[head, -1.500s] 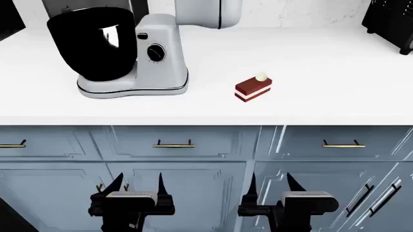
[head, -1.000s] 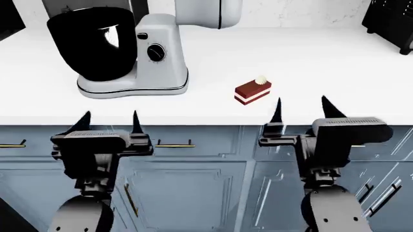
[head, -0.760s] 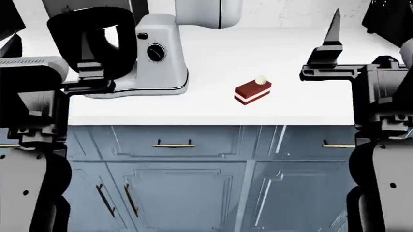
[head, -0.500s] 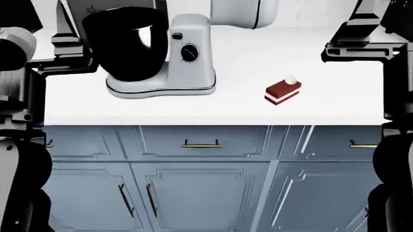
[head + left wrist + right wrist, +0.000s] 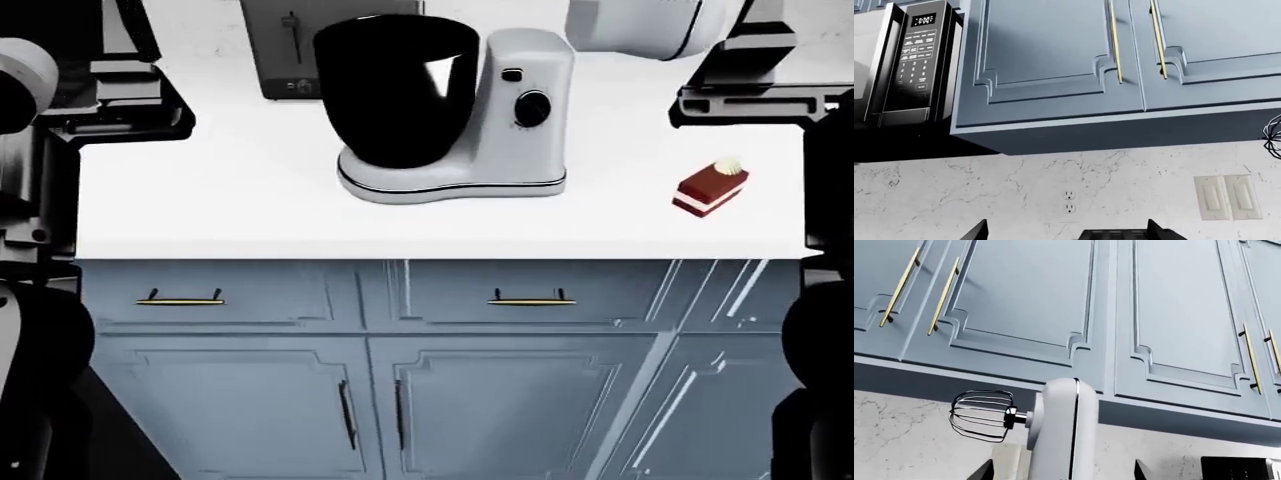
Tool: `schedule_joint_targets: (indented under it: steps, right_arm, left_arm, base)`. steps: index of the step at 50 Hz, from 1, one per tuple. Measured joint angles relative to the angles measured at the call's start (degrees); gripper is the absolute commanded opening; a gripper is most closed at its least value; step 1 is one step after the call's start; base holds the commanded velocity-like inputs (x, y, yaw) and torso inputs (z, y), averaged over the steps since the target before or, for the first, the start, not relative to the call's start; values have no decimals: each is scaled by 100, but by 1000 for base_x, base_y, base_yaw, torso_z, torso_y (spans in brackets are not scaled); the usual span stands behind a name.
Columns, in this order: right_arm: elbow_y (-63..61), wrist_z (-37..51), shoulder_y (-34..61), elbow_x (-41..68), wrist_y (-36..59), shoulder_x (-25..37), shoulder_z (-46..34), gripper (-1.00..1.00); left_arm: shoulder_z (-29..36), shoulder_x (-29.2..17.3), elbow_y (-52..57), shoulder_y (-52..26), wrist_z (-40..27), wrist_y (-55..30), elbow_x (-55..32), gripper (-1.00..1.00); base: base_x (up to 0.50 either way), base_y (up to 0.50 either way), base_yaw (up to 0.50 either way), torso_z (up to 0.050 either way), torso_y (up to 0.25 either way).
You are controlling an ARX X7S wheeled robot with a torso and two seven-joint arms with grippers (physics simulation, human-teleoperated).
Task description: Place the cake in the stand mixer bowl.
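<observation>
The cake (image 5: pixel 711 187) lies on the white counter (image 5: pixel 214 200) near the right edge of the head view, right of the stand mixer. The glossy black stand mixer bowl (image 5: pixel 396 90) sits on the silver-grey mixer (image 5: pixel 527 100) at the counter's middle. My left arm (image 5: pixel 40 110) and right arm (image 5: pixel 767 95) are raised at the view's two sides, with the fingers running off the top edge. The left gripper (image 5: pixel 1067 235) is open and empty, pointing at the back wall. The right gripper (image 5: pixel 1063 472) is open and empty, pointing at the raised mixer head (image 5: pixel 1057 430) and its whisk (image 5: pixel 981 415).
A boxy silver toaster (image 5: pixel 287 50) stands behind the bowl; its top shows in the left wrist view (image 5: pixel 1121 234). A microwave (image 5: pixel 911 65) and blue upper cabinets (image 5: pixel 1054 60) hang over the wall. Drawers and doors (image 5: pixel 400 380) are below the counter edge.
Both arms rose from below the counter to high at the view's sides. The head view shifted left, so the mixer and cake now sit further right, and more of the toaster came into view.
</observation>
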Motion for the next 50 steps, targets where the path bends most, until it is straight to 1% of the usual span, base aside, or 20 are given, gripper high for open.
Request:
schedule_joint_targets:
  steps: [6, 23, 48, 50]
  right_arm:
    - [-2, 35, -7, -31, -6, 31, -44, 100]
    - [-24, 248, 33, -233, -34, 116, -199, 100]
    - [-326, 332, 16, -165, -256, 145, -29, 100]
    - [-320, 331, 15, -148, -268, 143, -30, 100]
  left_arm:
    - [13, -17, -5, 2, -11, 7, -10, 100]
    - [27, -63, -4, 18, -43, 22, -40, 100]
    - [3, -110, 8, -2, -91, -6, -130, 100]
    - [4, -111, -2, -3, -94, -5, -139, 100]
  base:
    - [0, 454, 0, 0, 0]
    - [10, 0, 0, 0, 0]
    - [496, 0, 0, 0, 0]
    - [53, -8, 0, 0, 0]
